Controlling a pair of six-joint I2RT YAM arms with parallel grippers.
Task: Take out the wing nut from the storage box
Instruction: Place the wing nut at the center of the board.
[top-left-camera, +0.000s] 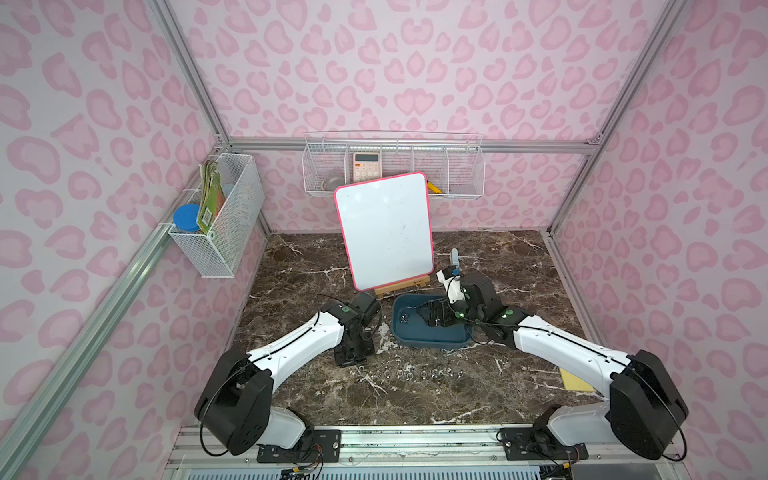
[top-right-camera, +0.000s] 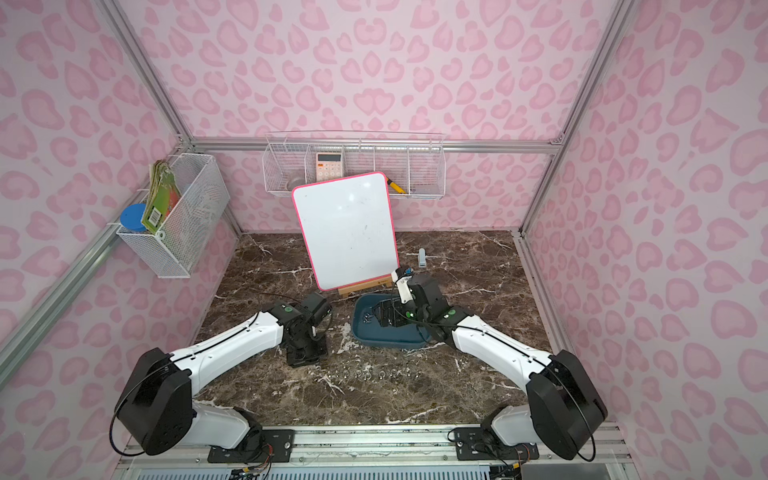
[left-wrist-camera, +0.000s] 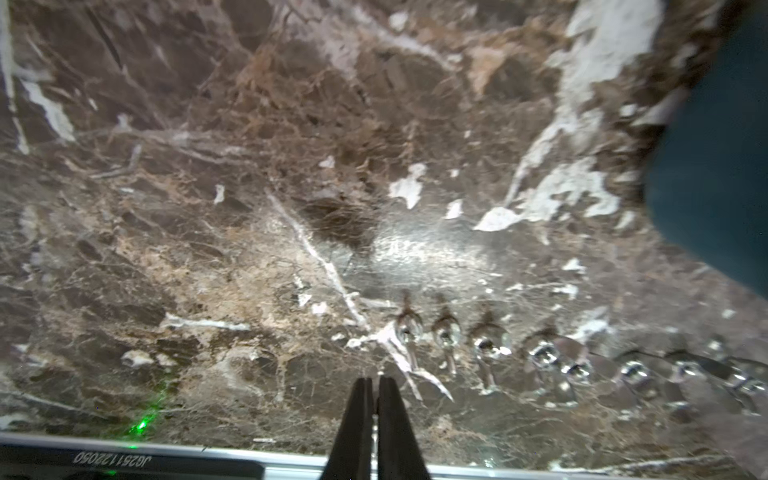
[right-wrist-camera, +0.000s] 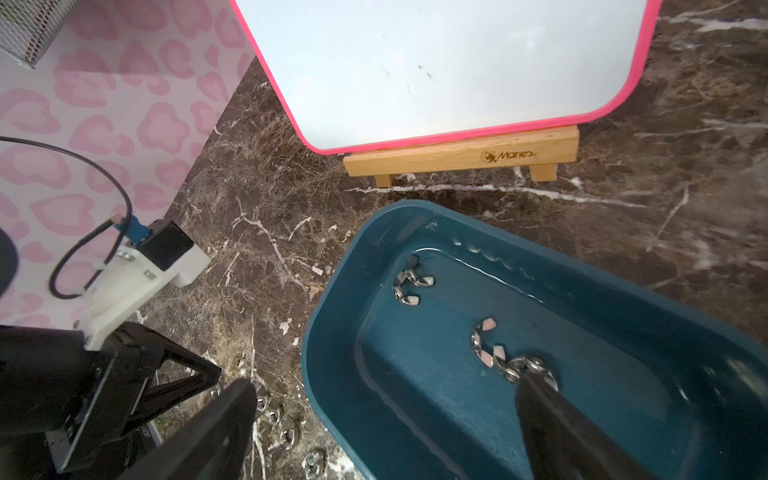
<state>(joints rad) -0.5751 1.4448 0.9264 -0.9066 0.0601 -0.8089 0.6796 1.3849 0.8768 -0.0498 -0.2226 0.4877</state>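
Observation:
The storage box (top-left-camera: 432, 344), a shallow dark teal tub (top-right-camera: 386, 338), stands on the marble just in front of the whiteboard's easel. In the right wrist view the storage box (right-wrist-camera: 332, 332) holds several silver wing nuts in two clusters, one near the far corner (right-wrist-camera: 409, 282) and one (right-wrist-camera: 498, 353) at my right fingertip. My right gripper (right-wrist-camera: 390, 380) is open wide and hovers over the inside of the box, clear of its left wall. My left gripper (left-wrist-camera: 376, 380) is shut and empty, low over the marble left of the box.
A row of several wing nuts (top-left-camera: 415, 374) lies on the marble in front of the box, also in the left wrist view (left-wrist-camera: 490, 340). A pink-rimmed whiteboard (top-left-camera: 384, 230) leans on a wooden easel (right-wrist-camera: 461, 156). Wire baskets (top-left-camera: 392, 166) hang on the walls. A yellow pad (top-left-camera: 575, 380) lies at the right.

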